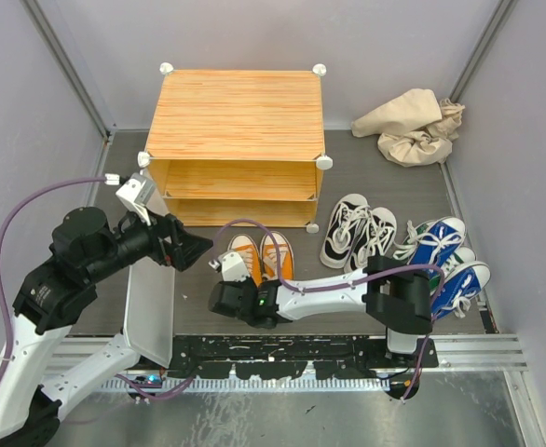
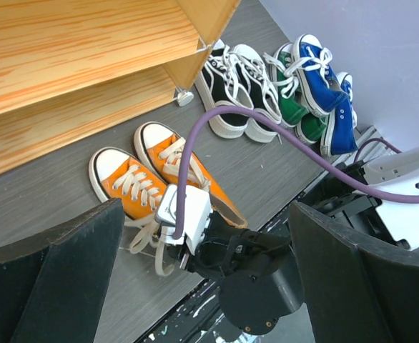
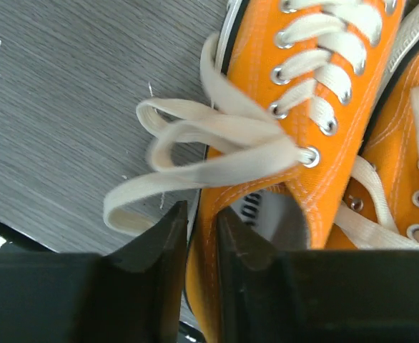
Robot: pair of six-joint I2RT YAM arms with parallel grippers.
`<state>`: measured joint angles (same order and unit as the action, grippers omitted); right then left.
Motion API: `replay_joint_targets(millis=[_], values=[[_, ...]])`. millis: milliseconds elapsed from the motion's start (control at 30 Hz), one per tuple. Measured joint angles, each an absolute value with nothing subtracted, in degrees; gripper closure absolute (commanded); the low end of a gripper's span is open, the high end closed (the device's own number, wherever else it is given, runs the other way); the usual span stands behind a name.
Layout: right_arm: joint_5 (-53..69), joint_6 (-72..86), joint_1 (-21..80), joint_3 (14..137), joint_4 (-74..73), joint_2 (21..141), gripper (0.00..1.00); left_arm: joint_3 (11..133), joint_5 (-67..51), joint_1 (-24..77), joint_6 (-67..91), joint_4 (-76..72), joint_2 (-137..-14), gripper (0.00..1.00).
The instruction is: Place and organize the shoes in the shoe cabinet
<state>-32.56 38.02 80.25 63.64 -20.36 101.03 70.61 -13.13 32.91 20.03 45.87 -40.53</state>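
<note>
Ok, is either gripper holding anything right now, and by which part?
The right gripper pinches an orange shoe by the side wall of its opening, near the heel. The left gripper is open, holding nothing.

Cream laces [image 3: 217, 136] on orange shoes [image 1: 262, 256]; orange wood-grain cabinet [image 1: 236, 116].

Four pairs of shoes [image 1: 275, 253], one cabinet [image 1: 236, 114]

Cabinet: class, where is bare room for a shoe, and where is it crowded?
Both shelves are bare. Bare floor lies between the orange shoes and the black-white pair. Crowded: farther right, the green pair and blue pair lie piled together.
</note>
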Motion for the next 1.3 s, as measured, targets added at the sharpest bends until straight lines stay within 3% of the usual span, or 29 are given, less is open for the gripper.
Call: replay_joint_targets(millis=[133,267,533,700,1300], values=[[-32.6,38.39,80.31,64.95,-20.23,102.8,0.36,70.04,-12.8,32.91,19.97,46.33,-40.38,0.02],[-31.55,38.3,80.42,65.1,-20.12,102.69,0.28,69.97,-12.64,32.91,19.86,46.61,-40.38,0.02],[-30.59,38.63,81.28,64.25,-21.3,94.32,0.26,69.73,-12.62,32.91,19.88,46.63,-40.36,0.02],[-31.07,40.84,81.3,63.51,-22.87,88.01,0.29,69.34,-12.64,32.91,19.86,46.76,-40.36,0.02],[-33.69,51.0,76.38,55.83,-29.45,88.86,0.33,68.69,-12.78,32.91,18.44,46.81,-40.32,0.02]])
